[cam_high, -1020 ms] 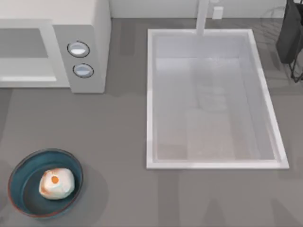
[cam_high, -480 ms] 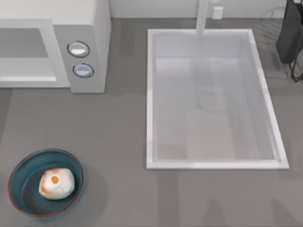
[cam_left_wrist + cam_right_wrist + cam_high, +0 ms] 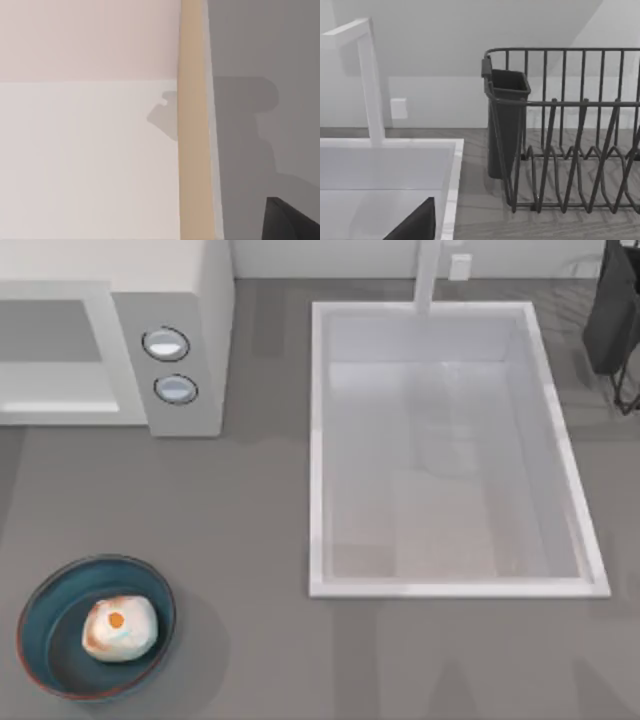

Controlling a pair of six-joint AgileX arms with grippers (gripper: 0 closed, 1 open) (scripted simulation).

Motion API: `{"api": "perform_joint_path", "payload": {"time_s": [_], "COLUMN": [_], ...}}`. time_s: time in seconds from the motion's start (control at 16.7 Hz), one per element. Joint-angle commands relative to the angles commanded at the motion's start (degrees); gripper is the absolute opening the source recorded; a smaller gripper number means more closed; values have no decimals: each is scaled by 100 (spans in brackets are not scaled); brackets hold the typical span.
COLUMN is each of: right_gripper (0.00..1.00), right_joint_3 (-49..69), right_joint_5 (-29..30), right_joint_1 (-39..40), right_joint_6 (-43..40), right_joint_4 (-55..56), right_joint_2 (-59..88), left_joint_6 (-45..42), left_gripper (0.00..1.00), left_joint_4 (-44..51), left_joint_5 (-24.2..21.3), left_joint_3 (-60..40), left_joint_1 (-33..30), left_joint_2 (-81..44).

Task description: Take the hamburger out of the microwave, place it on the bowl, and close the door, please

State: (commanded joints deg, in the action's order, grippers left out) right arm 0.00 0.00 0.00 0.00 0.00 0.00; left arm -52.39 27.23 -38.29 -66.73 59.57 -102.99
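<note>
The hamburger (image 3: 119,627), a whitish lump with orange-brown patches, lies inside the dark teal bowl (image 3: 45,610) at the table's front left. The white microwave (image 3: 195,300) stands at the back left, with two round knobs (image 3: 166,344) on its panel. Its door (image 3: 50,332) is open, with the inside showing. A dark part of my left gripper (image 3: 292,222) shows in the left wrist view, over a grey surface next to a tan strip. A dark part of my right gripper (image 3: 415,225) shows in the right wrist view, near the sink's edge.
A white sink (image 3: 318,440) with a tall faucet (image 3: 428,275) takes up the middle and right of the table. A dark wire dish rack (image 3: 570,140) with a cutlery cup (image 3: 507,125) stands at the back right. Bare grey counter lies between the bowl and the sink.
</note>
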Motion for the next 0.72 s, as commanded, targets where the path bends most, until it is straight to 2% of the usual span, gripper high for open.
{"api": "perform_joint_path", "payload": {"time_s": [0.24,0.54,0.72], "right_gripper": [100,100,100], "right_joint_3": [0,0,0], "right_joint_5": [0,0,0], "right_joint_1": [0,0,0], "right_joint_6": [0,0,0], "right_joint_4": [0,0,0], "right_joint_2": [0,0,0], "left_joint_6": [-10,5,241], "left_gripper": [0,0,0], "left_joint_4": [-652,-657,-862], "left_joint_5": [-7,-4,106], "left_joint_3": [505,529,932], "left_joint_1": [12,-23,-240], "left_joint_2": [-242,-207,164]}}
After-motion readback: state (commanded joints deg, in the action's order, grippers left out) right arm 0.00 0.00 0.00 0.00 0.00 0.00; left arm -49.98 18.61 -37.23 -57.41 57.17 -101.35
